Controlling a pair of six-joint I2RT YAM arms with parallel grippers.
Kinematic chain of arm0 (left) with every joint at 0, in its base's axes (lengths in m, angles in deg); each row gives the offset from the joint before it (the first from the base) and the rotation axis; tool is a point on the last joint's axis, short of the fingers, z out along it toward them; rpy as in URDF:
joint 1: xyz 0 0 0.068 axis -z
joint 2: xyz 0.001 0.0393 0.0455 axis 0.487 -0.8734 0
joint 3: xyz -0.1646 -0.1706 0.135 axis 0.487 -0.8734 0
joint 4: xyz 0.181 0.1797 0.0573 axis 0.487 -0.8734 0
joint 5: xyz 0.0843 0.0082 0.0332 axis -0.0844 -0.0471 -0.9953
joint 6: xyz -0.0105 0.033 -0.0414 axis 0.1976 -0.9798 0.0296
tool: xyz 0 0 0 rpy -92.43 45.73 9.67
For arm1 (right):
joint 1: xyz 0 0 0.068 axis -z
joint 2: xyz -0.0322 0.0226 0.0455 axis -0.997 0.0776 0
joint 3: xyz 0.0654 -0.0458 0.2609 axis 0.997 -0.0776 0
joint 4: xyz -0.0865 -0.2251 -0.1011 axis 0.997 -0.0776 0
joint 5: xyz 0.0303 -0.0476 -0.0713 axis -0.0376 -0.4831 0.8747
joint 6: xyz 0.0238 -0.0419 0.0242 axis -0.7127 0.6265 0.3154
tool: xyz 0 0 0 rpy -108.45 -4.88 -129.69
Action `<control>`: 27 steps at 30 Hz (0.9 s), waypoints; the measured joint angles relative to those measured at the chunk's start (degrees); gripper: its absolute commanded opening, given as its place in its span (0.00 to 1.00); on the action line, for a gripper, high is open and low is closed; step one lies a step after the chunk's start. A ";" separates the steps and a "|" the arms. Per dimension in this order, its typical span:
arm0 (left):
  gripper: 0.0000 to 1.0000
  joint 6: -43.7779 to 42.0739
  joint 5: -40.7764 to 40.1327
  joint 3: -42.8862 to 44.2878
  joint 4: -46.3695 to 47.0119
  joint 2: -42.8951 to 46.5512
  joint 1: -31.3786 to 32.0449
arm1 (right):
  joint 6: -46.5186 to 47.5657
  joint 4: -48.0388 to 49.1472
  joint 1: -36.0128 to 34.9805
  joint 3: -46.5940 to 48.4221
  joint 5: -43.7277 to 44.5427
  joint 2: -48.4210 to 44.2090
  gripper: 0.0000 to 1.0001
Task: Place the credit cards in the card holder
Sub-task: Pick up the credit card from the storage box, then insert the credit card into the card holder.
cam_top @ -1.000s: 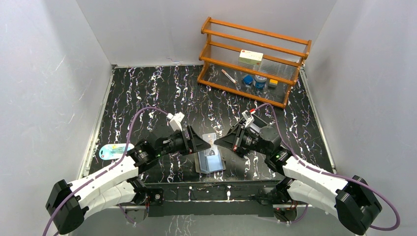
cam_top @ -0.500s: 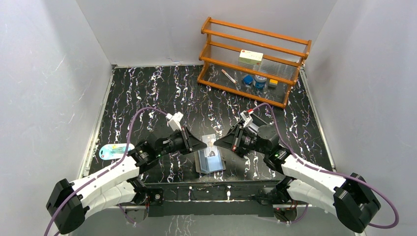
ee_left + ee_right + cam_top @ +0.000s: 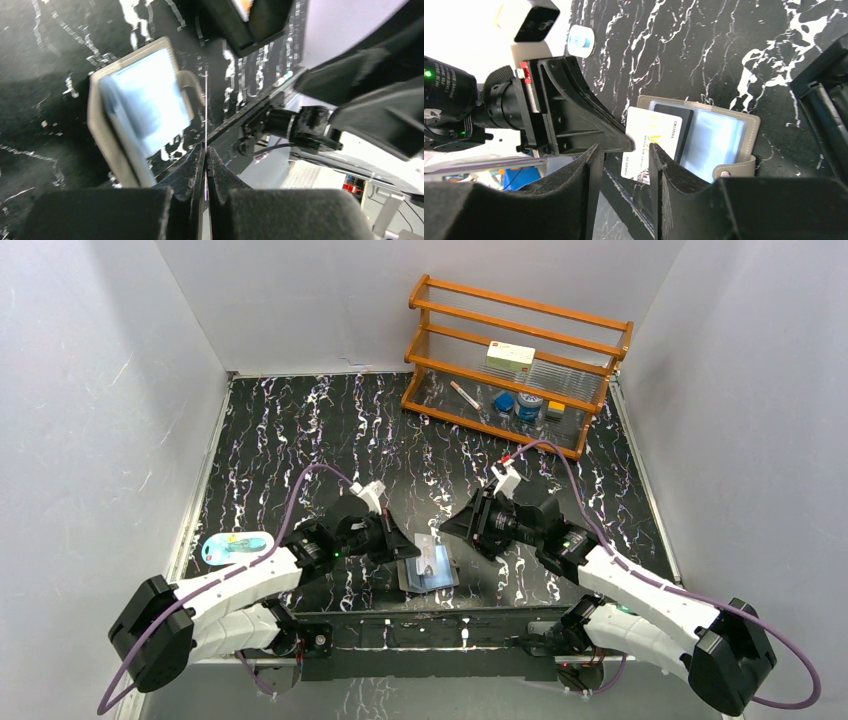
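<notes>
My left gripper [image 3: 205,151] clenches a credit card [image 3: 653,140] mid-frame at the card holder [image 3: 724,137]; my right gripper [image 3: 624,152] gapes, empty.

Bright, even light falls from overhead in the top view. It washes the pale walls to flat grey and leaves only soft shadows under the arms on the black, white-veined marble-pattern table [image 3: 300,440]. The clear shelves of the orange wooden rack [image 3: 515,365] carry a faint sheen. The left wrist view is smeared throughout, probably by motion blur: the grey fold-over card holder [image 3: 145,100] shows its clear sleeve as a glaring pale-blue patch, the thin whitish plastic credit card [image 3: 205,110] is a bare white line, and the left claw [image 3: 205,150] is a dark, unfocused mass. The right wrist view is sharper, though its upper left corner is blown out white and the right claw [image 3: 625,150] looms soft and underlit in the foreground.
</notes>
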 measured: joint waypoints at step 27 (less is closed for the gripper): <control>0.00 -1.22 -5.20 -7.43 -4.33 -4.00 -0.02 | 14.21 -19.98 -16.02 12.59 21.14 27.76 0.25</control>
